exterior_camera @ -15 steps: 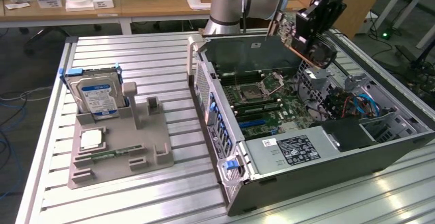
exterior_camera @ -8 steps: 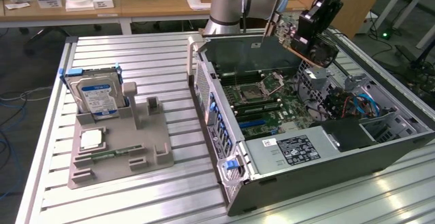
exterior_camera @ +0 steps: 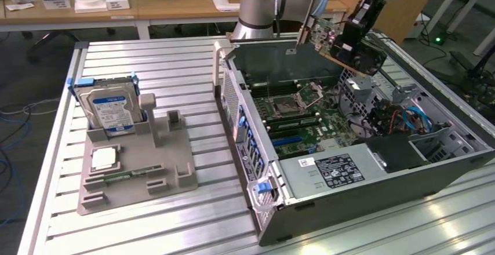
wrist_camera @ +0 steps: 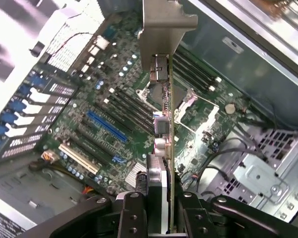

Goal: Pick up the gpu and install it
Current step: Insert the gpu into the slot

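The gpu (exterior_camera: pixel 338 42) hangs tilted in the air above the far side of the open computer case (exterior_camera: pixel 255 168), with my gripper (exterior_camera: pixel 358 28) shut on it. In the wrist view the gpu (wrist_camera: pixel 165 124) appears edge-on, and its silvery bracket (wrist_camera: pixel 165 27) points away from me. The card's near end sits between my gripper's (wrist_camera: pixel 165 218) two black fingers (wrist_camera: pixel 131 213). Below the card lies the green motherboard (wrist_camera: pixel 114 84) with its long blue slot (wrist_camera: pixel 107 126), black memory slots and the processor socket (wrist_camera: pixel 188 106). The card is clear of the board.
On the exterior view's left, a grey holder (exterior_camera: pixel 174 174) carries an upright hard drive (exterior_camera: pixel 108 107), a square chip (exterior_camera: pixel 104 157) and a narrow memory stick (exterior_camera: pixel 127 175). Inside the case are the power supply (exterior_camera: pixel 332 171), a metal drive cage (exterior_camera: pixel 444 142) and loose cables (exterior_camera: pixel 410 119).
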You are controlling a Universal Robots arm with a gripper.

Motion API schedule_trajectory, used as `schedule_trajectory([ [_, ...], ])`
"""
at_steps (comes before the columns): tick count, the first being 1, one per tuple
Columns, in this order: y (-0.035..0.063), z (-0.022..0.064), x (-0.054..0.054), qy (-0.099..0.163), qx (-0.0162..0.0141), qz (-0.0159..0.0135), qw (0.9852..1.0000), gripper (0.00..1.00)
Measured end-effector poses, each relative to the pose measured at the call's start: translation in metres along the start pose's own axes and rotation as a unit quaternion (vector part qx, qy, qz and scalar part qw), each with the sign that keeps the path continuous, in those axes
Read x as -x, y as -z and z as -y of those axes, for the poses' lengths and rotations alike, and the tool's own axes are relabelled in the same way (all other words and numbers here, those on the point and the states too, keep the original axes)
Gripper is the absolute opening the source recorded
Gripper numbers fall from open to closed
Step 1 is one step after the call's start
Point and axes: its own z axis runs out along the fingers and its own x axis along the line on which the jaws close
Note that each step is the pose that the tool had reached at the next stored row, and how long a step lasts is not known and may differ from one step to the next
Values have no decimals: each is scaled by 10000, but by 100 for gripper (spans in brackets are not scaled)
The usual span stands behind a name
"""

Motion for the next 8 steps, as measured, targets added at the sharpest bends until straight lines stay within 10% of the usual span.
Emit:
schedule_trajectory([
  [8,-3,0,0,731,4,-27,9973,29],
])
